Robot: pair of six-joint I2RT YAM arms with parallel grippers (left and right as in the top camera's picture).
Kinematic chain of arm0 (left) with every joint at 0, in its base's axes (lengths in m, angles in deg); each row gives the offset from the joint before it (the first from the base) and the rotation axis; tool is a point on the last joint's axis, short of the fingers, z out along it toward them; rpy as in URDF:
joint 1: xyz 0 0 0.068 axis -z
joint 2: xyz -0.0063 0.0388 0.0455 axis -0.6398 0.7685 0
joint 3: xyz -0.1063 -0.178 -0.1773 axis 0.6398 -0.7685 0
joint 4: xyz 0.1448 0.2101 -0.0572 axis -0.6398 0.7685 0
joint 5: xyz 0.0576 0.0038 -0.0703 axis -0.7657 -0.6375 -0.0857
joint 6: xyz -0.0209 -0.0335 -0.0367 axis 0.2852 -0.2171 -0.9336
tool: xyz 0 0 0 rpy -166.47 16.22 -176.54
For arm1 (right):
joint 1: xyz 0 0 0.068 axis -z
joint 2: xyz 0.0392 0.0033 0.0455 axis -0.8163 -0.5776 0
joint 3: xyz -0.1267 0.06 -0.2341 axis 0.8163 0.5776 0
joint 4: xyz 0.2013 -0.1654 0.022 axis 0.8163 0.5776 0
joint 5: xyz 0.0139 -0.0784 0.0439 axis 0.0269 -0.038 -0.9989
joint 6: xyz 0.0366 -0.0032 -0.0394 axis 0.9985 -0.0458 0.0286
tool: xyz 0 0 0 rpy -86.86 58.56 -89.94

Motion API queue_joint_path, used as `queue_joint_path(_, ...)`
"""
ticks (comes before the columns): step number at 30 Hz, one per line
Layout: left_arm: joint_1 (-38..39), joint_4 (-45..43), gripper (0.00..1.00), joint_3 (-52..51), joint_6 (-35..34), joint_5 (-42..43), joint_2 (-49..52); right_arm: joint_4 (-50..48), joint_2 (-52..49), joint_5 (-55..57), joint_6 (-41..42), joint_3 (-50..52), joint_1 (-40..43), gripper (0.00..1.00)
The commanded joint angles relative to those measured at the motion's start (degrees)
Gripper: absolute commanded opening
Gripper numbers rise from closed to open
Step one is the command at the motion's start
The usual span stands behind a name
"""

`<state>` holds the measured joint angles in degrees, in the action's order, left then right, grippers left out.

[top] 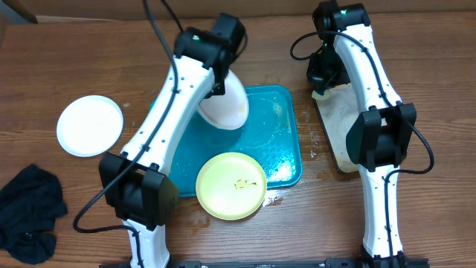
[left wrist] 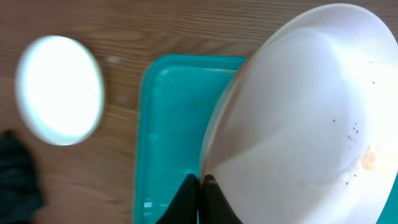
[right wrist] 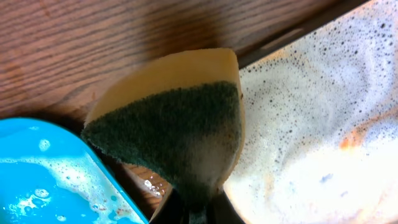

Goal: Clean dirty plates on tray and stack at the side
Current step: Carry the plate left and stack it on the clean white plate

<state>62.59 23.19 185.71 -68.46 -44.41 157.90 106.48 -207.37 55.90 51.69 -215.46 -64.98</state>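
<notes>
Overhead view: both pairs of jaws are clamped on things.
Left jaws pinch the rim of a tilted white plate [left wrist: 298,124] above the blue tray [left wrist: 165,124]. A second white plate [left wrist: 59,90] lies well to their left on the worktop [top: 74,59]. Right jaws squeeze a sponge [right wrist: 180,118], with the soapy tray [right wrist: 323,124] just beside them. The yellow-green plate [top: 231,186] rests across the blue tray's near rim.

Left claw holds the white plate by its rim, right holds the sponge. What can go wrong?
1. The left claw pinches only the rim of the tilted white plate; scrubbing pressure from the sponge may lever it loose.
2. The yellow-green plate overhangs the front edge of the wet tray and could slide off if bumped.
</notes>
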Motion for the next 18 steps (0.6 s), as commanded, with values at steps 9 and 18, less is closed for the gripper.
queue_joint_path(9, -14.6, -5.2, 0.04, 0.9, 4.2, 24.1, -0.7, 1.2, 0.2, -1.2, -0.3, -1.3, 0.0, 0.04)
queue_joint_path(18, -33.0, -1.9, 0.04, 0.9, 6.1, 26.6, -5.2, 2.0, 0.2, -2.3, -0.2, -1.3, 0.0, 0.04)
